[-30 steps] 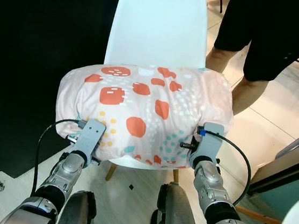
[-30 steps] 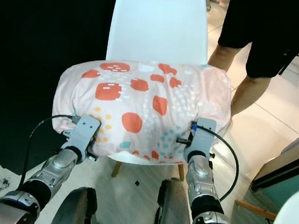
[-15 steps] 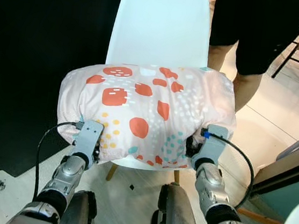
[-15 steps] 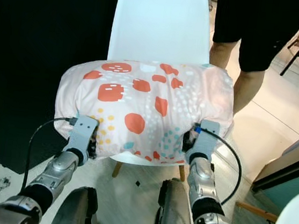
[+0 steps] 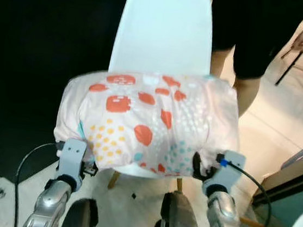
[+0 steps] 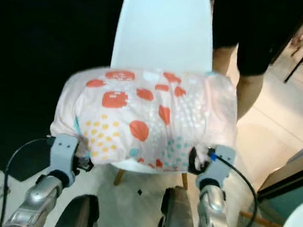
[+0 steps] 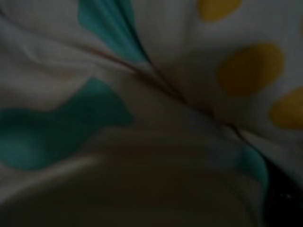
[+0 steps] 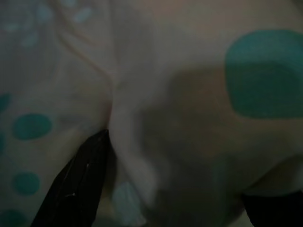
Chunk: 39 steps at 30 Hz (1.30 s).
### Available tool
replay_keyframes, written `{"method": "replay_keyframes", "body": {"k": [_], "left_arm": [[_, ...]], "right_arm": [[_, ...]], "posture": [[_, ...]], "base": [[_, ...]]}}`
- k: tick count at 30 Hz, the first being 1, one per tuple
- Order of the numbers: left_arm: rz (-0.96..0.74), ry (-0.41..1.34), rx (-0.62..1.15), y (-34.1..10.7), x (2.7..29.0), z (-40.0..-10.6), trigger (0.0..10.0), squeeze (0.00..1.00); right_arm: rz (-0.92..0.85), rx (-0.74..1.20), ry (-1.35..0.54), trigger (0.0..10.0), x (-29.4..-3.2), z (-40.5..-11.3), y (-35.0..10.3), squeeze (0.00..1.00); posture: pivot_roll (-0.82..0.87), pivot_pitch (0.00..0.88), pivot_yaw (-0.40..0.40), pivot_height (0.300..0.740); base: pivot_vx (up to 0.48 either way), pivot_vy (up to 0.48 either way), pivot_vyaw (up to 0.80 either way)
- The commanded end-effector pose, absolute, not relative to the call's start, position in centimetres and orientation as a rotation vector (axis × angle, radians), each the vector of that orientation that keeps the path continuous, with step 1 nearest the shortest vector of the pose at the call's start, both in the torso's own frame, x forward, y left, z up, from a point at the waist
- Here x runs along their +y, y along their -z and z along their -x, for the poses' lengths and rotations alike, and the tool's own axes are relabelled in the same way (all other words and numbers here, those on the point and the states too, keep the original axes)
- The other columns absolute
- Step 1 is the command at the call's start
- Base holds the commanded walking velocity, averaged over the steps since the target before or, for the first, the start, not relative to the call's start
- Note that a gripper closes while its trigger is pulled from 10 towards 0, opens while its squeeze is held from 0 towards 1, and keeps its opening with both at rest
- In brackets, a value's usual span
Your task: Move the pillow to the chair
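The pillow [image 5: 147, 124] lies across the seat of the white chair [image 5: 163, 32], overhanging it at 3 and 9 o'clock. So the placing step looks nearly done; what remains is the letting go.

The left gripper [image 5: 83, 163] sits at the pillow's 7 o'clock corner, the right gripper [image 5: 200, 165] at its 5 o'clock corner. In the right wrist view 1 black finger [image 8: 78, 184] lies against the fabric with cloth bunched beside it, but I cannot tell whether either gripper is clamped on the cloth or slack.

A person [image 5: 248, 31] in dark shorts stands at 1 o'clock, just behind the chair.

The next move calls for freeing both corners and drawing the arms back toward 6 o'clock without dragging the pillow off the front edge.
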<state>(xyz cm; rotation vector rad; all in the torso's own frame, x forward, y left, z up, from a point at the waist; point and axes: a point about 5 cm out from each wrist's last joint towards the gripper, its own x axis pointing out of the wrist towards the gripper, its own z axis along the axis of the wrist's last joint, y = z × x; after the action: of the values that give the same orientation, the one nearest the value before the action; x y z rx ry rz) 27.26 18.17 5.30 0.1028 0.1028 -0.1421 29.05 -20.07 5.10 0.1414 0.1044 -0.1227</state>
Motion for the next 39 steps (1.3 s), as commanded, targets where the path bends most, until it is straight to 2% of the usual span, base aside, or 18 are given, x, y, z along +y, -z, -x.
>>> {"method": "replay_keyframes", "body": {"k": [1,2,3,9,15,22,25,28,29,33,34,36,39], "left_arm": [[-0.092,0.172,0.103,-5.7,17.9,-26.7,10.0,1.00],[-0.087,0.176,0.100,-5.9,17.8,-26.3,10.0,1.00],[-0.072,0.162,0.081,-6.5,17.7,-25.6,10.0,0.00],[-0.067,0.102,0.038,-8.2,17.8,-23.2,10.0,0.00],[-0.138,0.074,0.119,-7.1,18.1,-21.2,10.0,0.00],[-0.074,0.019,-0.061,-10.3,17.9,-22.3,10.0,0.00],[-0.033,0.004,-0.114,-11.6,17.4,-24.0,10.0,0.00],[-0.046,0.014,-0.174,-13.3,16.7,-27.0,10.0,0.00],[-0.046,0.014,-0.174,-13.3,16.7,-27.0,10.0,0.00],[-0.117,0.024,-0.230,-15.9,16.4,-32.3,10.0,0.00],[-0.117,0.024,-0.230,-15.9,16.4,-32.3,10.0,0.00],[-0.167,0.025,-0.151,-16.2,16.7,-35.1,10.0,0.00],[-0.238,0.049,-0.088,-16.1,16.8,-36.5,10.0,0.00]], "right_arm": [[-0.157,0.117,0.106,10.0,-19.8,-28.4,-5.0,0.00],[-0.161,0.115,0.094,10.0,-19.8,-27.9,-5.0,0.00],[-0.162,0.115,0.084,10.0,-19.7,-27.1,-5.1,0.00],[-0.183,0.117,0.078,10.0,-19.7,-24.7,-6.1,0.00],[-0.176,0.138,0.084,10.0,-19.7,-23.7,-6.5,0.00],[-0.188,0.098,0.098,10.0,-19.8,-24.3,-7.8,0.00],[-0.202,0.063,0.093,10.0,-19.4,-25.7,-9.0,0.00],[-0.211,0.017,0.065,10.0,-18.4,-28.5,-10.5,0.00],[-0.211,0.017,0.065,10.0,-18.4,-28.5,-10.5,0.00],[-0.232,-0.008,-0.015,10.0,-16.4,-32.7,-12.4,0.00],[-0.232,-0.008,-0.015,10.0,-16.4,-32.7,-12.4,0.00],[-0.200,0.029,-0.085,10.0,-14.6,-34.8,-12.7,0.00],[-0.136,0.069,-0.158,10.0,-12.7,-36.3,-12.9,0.00]], "posture": [[-0.03,0.169,-0.028,0.592],[-0.02,0.168,-0.028,0.592],[-0.02,0.166,-0.029,0.592],[-0.01,0.161,-0.034,0.592],[-0.01,0.162,-0.035,0.592],[0.00,0.162,-0.042,0.592],[0.00,0.159,-0.040,0.592],[-0.01,0.152,-0.035,0.592],[-0.01,0.152,-0.035,0.592],[0.00,0.152,-0.037,0.592],[0.00,0.152,-0.037,0.592],[-0.01,0.158,-0.024,0.592],[-0.01,0.161,-0.017,0.592]], "base": [[0.000,0.000,0.00],[0.000,0.000,0.00],[0.000,0.000,0.00],[0.000,0.000,0.00],[0.000,0.000,0.00],[0.000,0.000,0.00],[0.000,0.000,0.00],[0.000,0.000,0.00],[0.000,0.000,0.00],[0.000,0.000,0.00],[0.000,0.000,0.00],[0.000,0.000,0.00],[0.000,0.000,0.00]]}}
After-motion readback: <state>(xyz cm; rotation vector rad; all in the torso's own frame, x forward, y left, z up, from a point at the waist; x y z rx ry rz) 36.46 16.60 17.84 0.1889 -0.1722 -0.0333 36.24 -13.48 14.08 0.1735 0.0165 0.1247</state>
